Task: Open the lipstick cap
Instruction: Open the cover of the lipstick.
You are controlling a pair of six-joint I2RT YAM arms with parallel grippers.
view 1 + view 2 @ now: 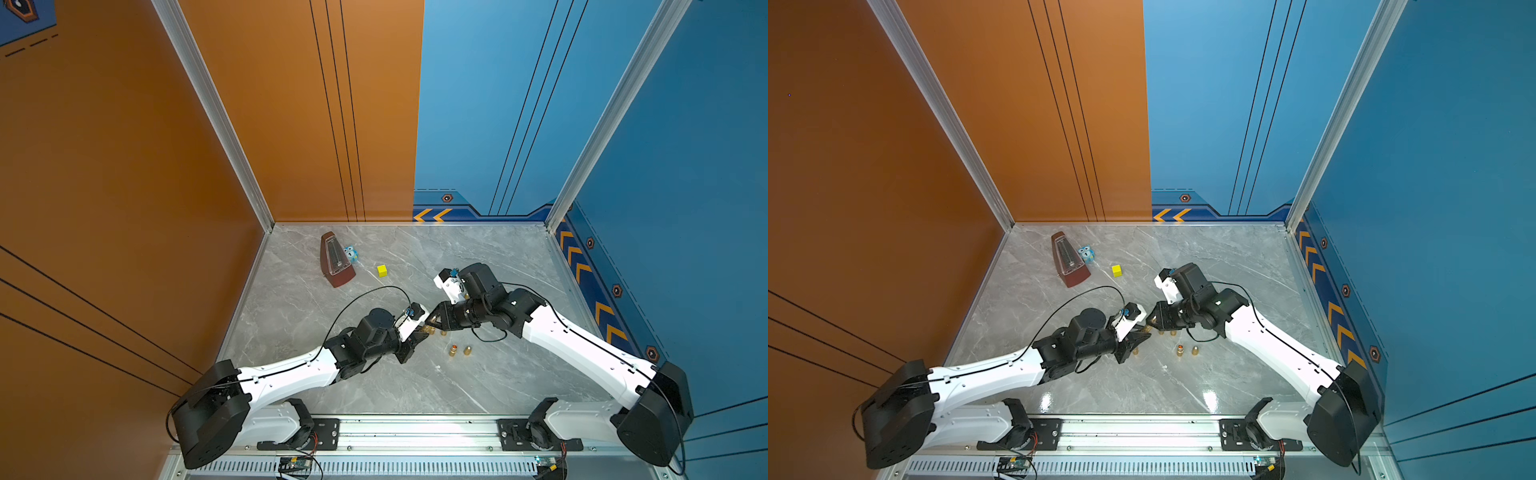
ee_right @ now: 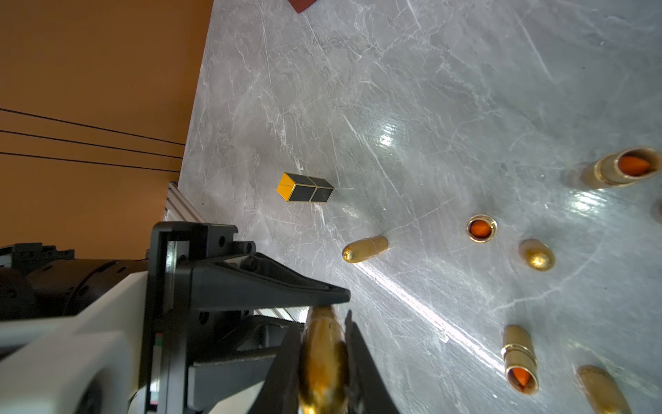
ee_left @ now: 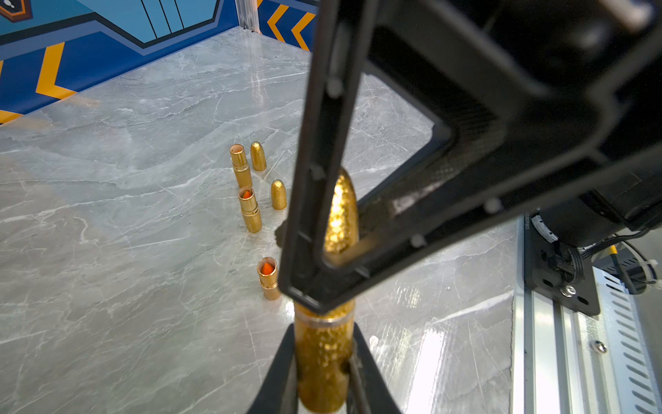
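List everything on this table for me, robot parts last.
table: one, grey marble, walls orange and blue.
metronome: one, reddish brown, far left.
toy: one, small, pale blue, beside the metronome.
cube: one, yellow, right of the toy, apart.
square tube: one, black and gold, standing upright toward the orange wall.
open lipsticks: three, gold with orange sticks, uncapped, mid-table.
loose caps: at least three, gold, bullet-shaped, near the open ones.
held lipstick: one, glittery gold, capped, between both grippers.
left gripper: black, shut on the held lipstick's base.
right gripper: black, shut on its cap.
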